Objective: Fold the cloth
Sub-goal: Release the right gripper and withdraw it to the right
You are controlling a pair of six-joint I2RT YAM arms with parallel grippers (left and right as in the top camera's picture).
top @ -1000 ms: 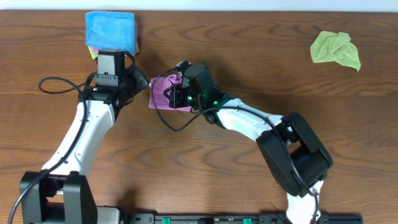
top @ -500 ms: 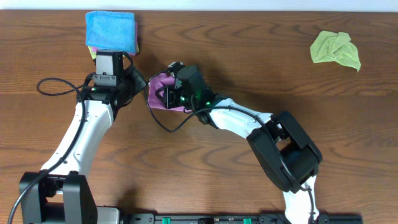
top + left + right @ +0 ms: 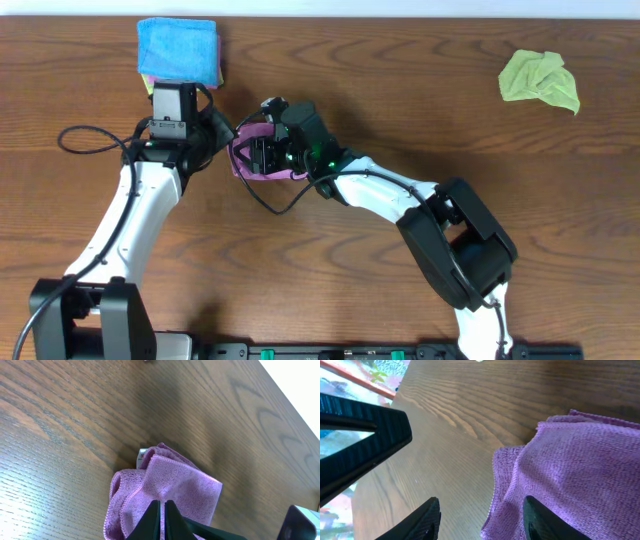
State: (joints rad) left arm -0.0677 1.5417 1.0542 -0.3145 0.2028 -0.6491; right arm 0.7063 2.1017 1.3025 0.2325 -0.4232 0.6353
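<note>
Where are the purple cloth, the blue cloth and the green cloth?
purple cloth (image 3: 175,490), left wrist view, middle of its top fold.
blue cloth (image 3: 178,48), overhead view, centre of its top face.
green cloth (image 3: 538,80), overhead view, middle of the crumpled heap.

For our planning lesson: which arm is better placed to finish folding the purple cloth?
Left. The left jaws are shut, empty, above the purple cloth, so it can probably open, grip and draw the fold over; the right jaws stand open at its edge.

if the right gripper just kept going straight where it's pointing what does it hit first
Most likely the purple cloth: its folded edge lies between the open jaws of the right gripper, nearer one side. Straight beyond it only table shows, though depth is hard to judge.
</note>
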